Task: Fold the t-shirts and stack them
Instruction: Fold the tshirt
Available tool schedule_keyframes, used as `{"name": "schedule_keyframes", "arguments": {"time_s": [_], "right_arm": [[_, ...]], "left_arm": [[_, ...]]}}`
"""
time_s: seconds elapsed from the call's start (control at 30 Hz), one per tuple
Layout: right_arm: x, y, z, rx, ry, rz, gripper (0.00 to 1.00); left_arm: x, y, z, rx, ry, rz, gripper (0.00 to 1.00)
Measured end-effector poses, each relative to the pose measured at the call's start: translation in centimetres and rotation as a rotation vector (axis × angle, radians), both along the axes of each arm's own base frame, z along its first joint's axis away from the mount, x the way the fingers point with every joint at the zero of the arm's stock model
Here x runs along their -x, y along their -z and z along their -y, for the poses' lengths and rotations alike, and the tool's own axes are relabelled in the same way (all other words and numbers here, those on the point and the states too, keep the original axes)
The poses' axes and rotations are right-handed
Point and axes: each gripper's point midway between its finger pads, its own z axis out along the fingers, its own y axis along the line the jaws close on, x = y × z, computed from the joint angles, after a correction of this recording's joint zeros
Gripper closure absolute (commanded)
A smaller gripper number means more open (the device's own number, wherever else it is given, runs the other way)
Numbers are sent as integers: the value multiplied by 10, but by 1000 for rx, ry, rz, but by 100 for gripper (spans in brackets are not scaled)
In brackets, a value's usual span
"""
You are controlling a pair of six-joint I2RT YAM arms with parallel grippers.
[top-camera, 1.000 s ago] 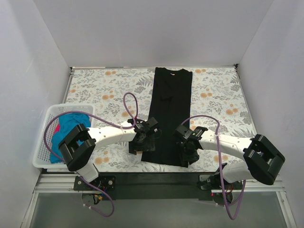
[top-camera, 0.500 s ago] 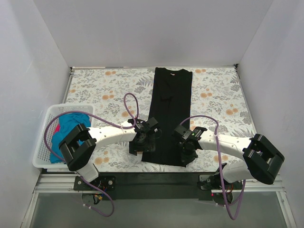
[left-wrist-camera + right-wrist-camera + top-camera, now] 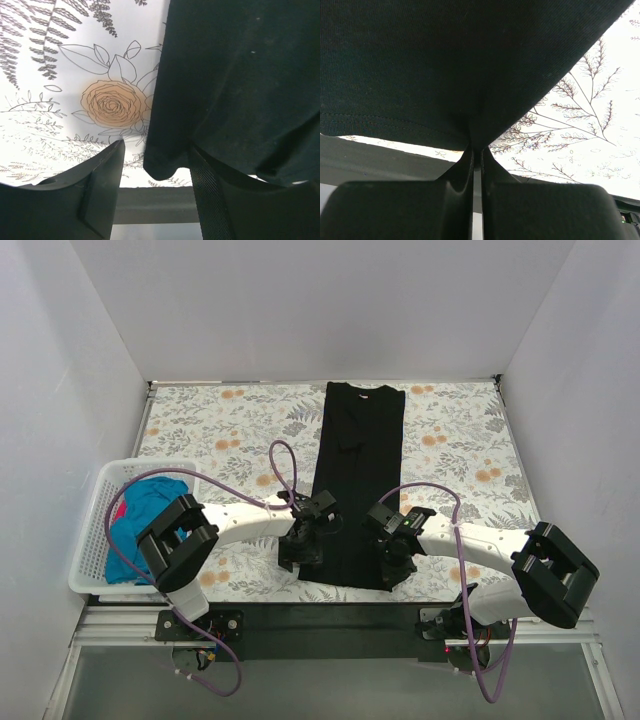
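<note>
The black t-shirt (image 3: 355, 480) lies folded into a long strip down the middle of the floral table, collar at the far end. My left gripper (image 3: 303, 553) is open at its near left corner; in the left wrist view that corner (image 3: 165, 165) hangs between the spread fingers (image 3: 100, 185). My right gripper (image 3: 392, 565) is shut on the shirt's near right hem (image 3: 470, 127), which bunches into the closed fingers (image 3: 462, 175). A teal-blue t-shirt (image 3: 145, 515) and a bit of pink-red cloth (image 3: 122, 510) lie in the basket.
A white lattice basket (image 3: 95, 570) stands at the table's left near edge. Purple cables (image 3: 280, 465) loop over both arms. The dark front rail (image 3: 330, 615) runs just below the shirt's hem. White walls enclose the table.
My left arm has shifted slightly right, toward the shirt's near left corner. My right gripper stays put on the hem. The shirt has not visibly moved.
</note>
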Motion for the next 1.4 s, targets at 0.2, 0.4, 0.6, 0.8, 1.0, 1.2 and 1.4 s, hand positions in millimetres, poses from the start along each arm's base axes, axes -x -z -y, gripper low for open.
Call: {"name": "schedule_keyframes", "arguments": {"time_s": [0.2,0.4,0.6,0.8,1.0,1.2,1.4], "right_arm": [[0,0,0,0,0,0,99],[0,0,0,0,0,0,99],[-1,0,0,-1,-1,4,99],[-4,-8,-4,-20,-21,17,99],[-27,-30,-17,-48,-34,92,99],[-76,-56,-9,-46,24,200,99],[-149,-84,2,1,70,319,99]], "left_arm": [[2,2,1,-1,8,-15,52],[4,2,3,-1,19,-22,60],[10,3,8,11,29,-36,100],[16,1,3,19,20,-39,100],[18,-3,-4,1,15,-50,100],[-50,-41,11,104,-80,43,100],[-152,-92,29,235,-151,225,100]]}}
